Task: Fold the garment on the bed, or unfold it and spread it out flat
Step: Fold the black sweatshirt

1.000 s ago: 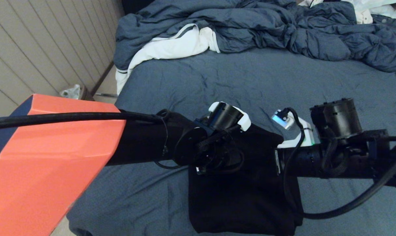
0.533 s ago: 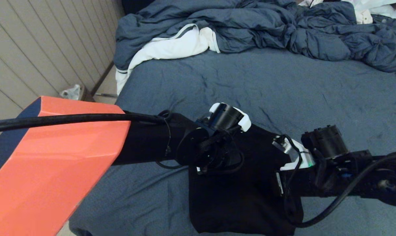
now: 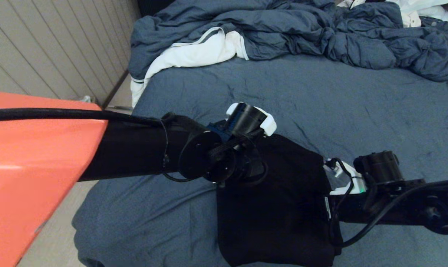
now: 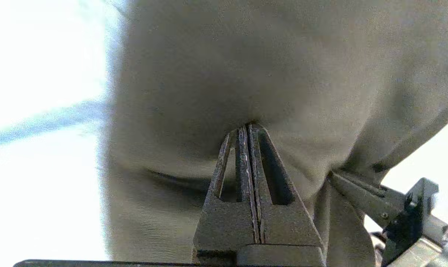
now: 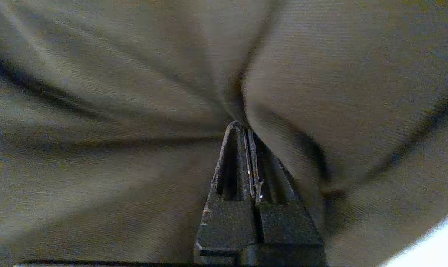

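Note:
The black hoodie [image 3: 279, 207] is bunched into a compact dark block on the near part of the bed [image 3: 320, 100], between my two arms. In the left wrist view my left gripper [image 4: 247, 129] is shut, its tips pinching a fold of the hoodie [image 4: 216, 74]. In the right wrist view my right gripper [image 5: 242, 127] is also shut, with creases of the hoodie [image 5: 135, 111] radiating from its tips. In the head view both sets of fingers are hidden behind the wrists and the cloth. The left arm comes in from the left and the right arm from the right.
A crumpled blue-grey duvet [image 3: 302, 29] lies across the far end of the bed, with a white cloth with grey stripes [image 3: 194, 52] at its left. The bed's left edge drops to the floor beside a panelled wall [image 3: 49, 48].
My left wrist has risen and moved left and further away, lifting the hoodie's top left edge. My right arm has come down lower, towards the near side of the bed.

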